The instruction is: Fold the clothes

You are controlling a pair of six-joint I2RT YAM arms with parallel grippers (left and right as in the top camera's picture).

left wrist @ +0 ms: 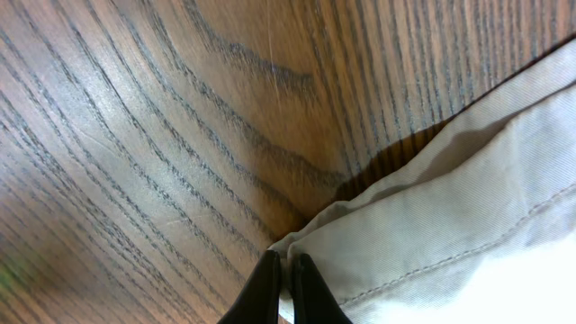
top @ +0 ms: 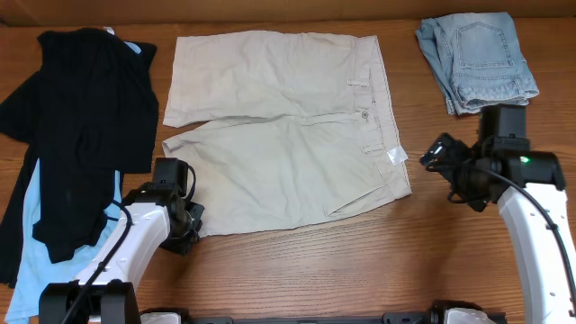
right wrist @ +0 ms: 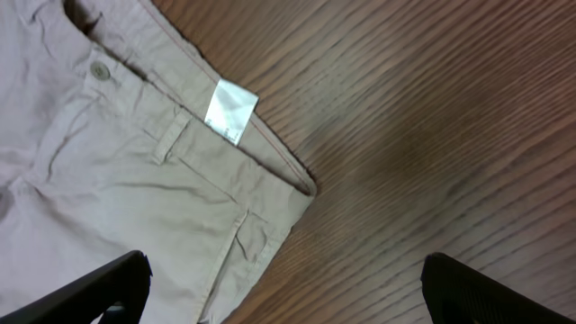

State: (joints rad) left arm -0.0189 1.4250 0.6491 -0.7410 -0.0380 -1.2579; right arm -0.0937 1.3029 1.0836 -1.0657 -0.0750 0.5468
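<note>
At the near left corner of the shorts [top: 288, 135], flat on the tabletop [top: 360, 270], the left claw [left wrist: 286, 266] pinches only a sliver; lifting may slip it free; the right claw [right wrist: 283, 265] gapes, empty.

Count entry. I am counting four garments: one pair of beige khaki shorts [top: 279, 135], one pair of pale denim shorts [top: 477, 58], one black top [top: 81, 126] and one light-blue shirt [top: 40, 270]. I am logging one wooden table [top: 342, 279].

On the khaki pair I am seeing one waistband button [right wrist: 101, 70], one white label [right wrist: 230, 110] and, from overhead, two belt loops [top: 358, 83]. On the denim pair I am making out one back pocket [top: 481, 45].

I am working with two claws: one left gripper [left wrist: 281, 292] and one right gripper [right wrist: 283, 270].
</note>
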